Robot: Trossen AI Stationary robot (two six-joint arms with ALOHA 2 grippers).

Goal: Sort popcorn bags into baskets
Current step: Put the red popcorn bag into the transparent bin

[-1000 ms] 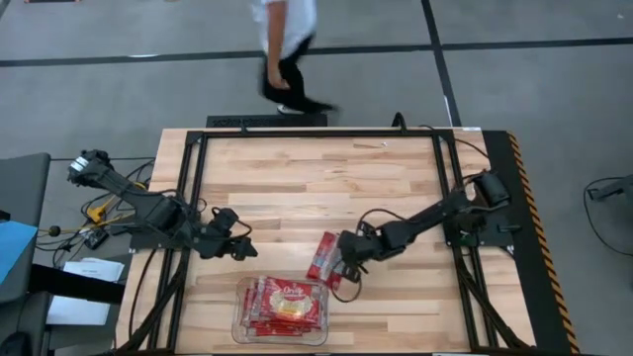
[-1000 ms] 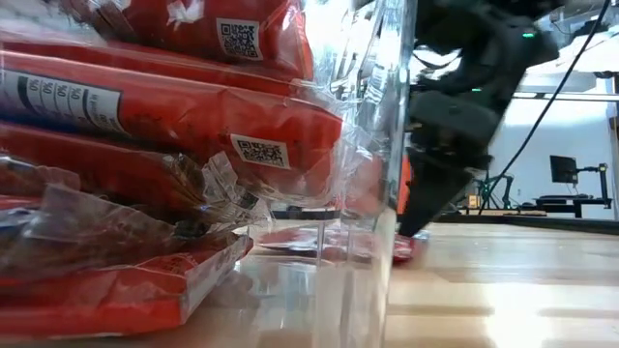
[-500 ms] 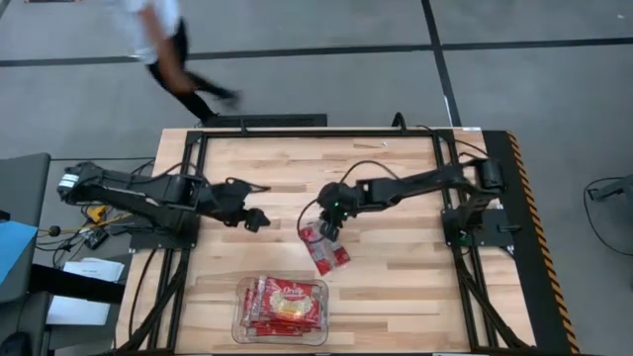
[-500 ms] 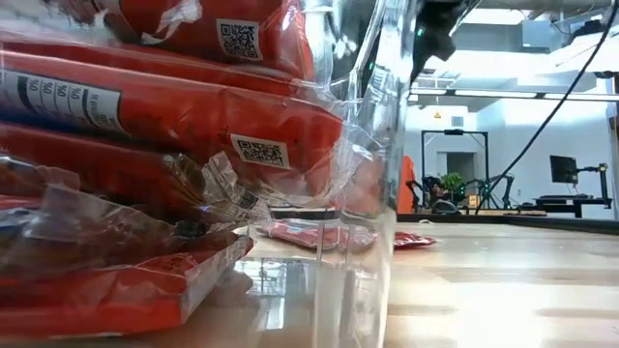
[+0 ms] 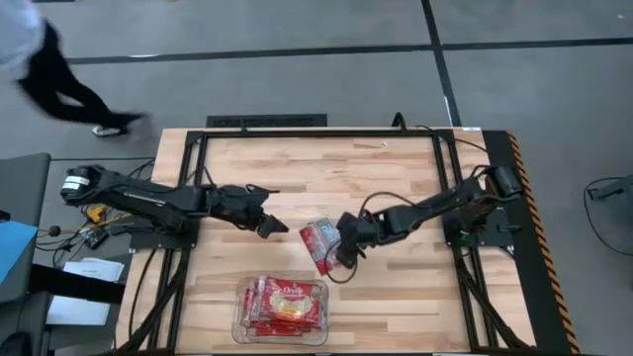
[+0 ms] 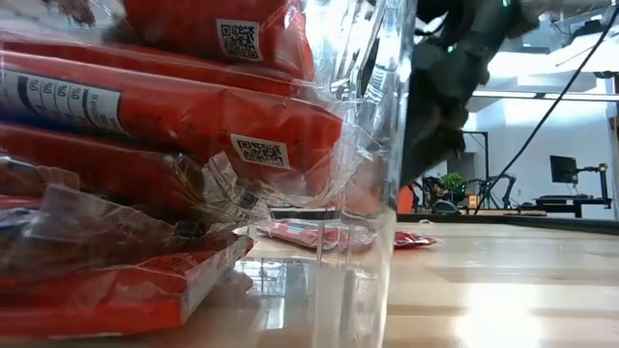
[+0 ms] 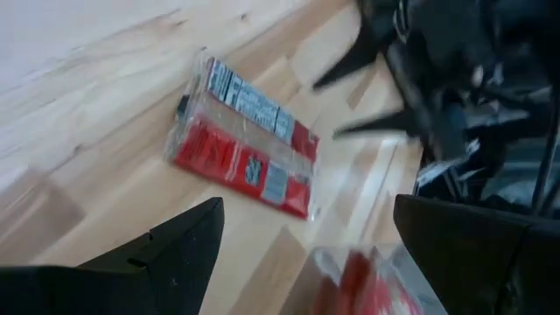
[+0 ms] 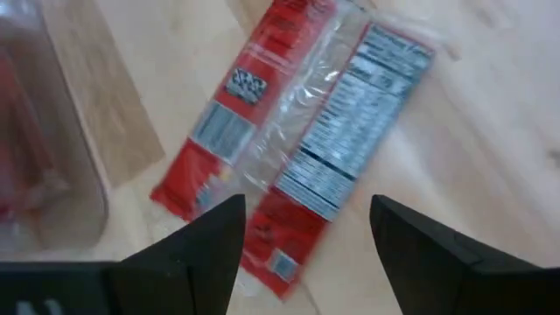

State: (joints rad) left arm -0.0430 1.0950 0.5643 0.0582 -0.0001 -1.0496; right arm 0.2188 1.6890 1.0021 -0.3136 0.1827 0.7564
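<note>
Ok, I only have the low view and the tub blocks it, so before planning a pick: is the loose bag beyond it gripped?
Observer: No. The popcorn bag lies flat on the table outside the tub; the right gripper is right by it, jaws open.
Operator: Which face is up?
Observer: The nutrition-label side.
Operator: And the left arm?
Observer: The left gripper hovers on the bag's other side, jaws open, empty.

The table (image 5: 297,168) is pale planked wood with a smooth, faintly shiny finish, framed in matt black metal. The loose popcorn bag (image 8: 293,140) wears glossy, crinkled clear film over red print. The basket (image 5: 240,318) is clear, shiny, smooth-walled plastic.
</note>
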